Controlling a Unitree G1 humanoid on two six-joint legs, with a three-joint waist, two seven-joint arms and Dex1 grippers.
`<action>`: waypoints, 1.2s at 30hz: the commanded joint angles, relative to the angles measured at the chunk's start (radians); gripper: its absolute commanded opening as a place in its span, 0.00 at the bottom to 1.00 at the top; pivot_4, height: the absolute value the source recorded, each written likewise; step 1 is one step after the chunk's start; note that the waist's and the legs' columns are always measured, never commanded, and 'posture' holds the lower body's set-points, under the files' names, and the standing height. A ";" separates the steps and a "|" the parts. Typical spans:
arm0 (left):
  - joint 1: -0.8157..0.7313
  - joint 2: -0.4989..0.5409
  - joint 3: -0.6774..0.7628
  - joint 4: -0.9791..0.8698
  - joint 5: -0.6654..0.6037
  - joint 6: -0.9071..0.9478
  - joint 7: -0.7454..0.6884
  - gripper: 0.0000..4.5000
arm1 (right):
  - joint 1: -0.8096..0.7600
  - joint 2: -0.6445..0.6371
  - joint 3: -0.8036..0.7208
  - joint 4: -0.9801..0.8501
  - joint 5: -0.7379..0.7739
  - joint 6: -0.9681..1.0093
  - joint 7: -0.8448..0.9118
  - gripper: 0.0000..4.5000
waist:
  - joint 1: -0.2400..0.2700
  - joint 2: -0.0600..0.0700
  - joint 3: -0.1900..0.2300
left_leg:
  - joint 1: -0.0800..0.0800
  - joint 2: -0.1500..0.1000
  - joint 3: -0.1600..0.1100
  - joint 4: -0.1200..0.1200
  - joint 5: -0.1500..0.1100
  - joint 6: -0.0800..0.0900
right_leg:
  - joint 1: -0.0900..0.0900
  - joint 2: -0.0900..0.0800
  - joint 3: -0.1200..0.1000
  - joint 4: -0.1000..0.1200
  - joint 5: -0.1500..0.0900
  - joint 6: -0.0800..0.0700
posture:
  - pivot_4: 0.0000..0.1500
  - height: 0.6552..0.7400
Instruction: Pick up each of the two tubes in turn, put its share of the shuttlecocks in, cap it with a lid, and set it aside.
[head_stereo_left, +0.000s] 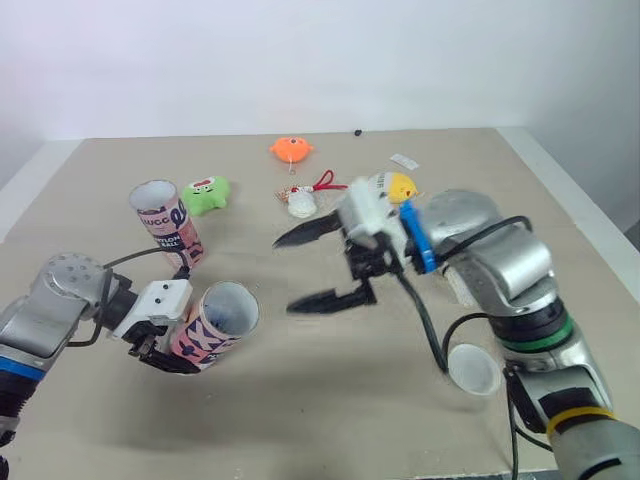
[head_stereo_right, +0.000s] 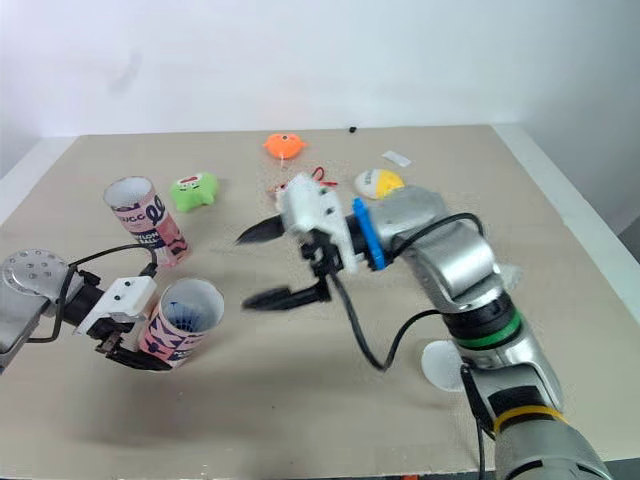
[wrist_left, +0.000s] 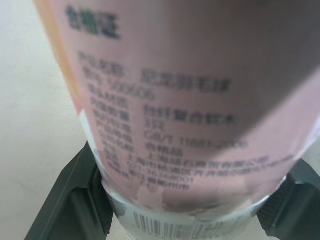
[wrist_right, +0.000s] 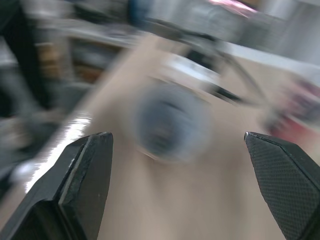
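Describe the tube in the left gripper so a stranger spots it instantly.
Look at the beige table, front left: the left gripper clamps a pink printed tube. Unlike the second tube standing free farther back, this one is tilted.

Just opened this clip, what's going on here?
The left gripper is clamped on the lower end of a pink tube, holding it tilted with its open mouth toward the right gripper, which hangs open and empty over the table. A second tube stands uncapped behind it, and a white lid lies on the table off to the right.
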 joint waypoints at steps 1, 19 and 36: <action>0.056 -0.001 -0.089 -0.009 0.035 0.029 -0.003 0.65 | 0.150 -0.019 -0.133 -0.107 0.001 0.114 -0.193 1.00 | 0.001 0.000 0.000 | 0.000 0.000 0.000 0.000 -0.001 -0.001 | 0.001 0.000 0.000 0.000 -0.001 0.000 | 1.00 1.00; 0.035 -0.023 -0.088 -0.019 0.049 0.040 0.000 0.65 | 0.431 0.218 -0.201 -0.286 -0.138 0.424 -0.886 1.00 | -0.007 0.008 -0.004 | 0.002 -0.003 0.001 0.002 -0.006 -0.004 | 0.002 -0.001 0.008 -0.001 -0.004 0.008 | 1.00 1.00; 0.057 -0.024 -0.066 -0.081 0.032 0.099 0.025 0.65 | 0.241 0.256 -0.064 0.119 -0.339 0.196 -0.915 1.00 | -0.007 0.008 -0.003 | 0.001 -0.004 0.002 0.002 -0.006 -0.004 | 0.002 -0.001 0.009 -0.001 -0.003 0.009 | 1.00 1.00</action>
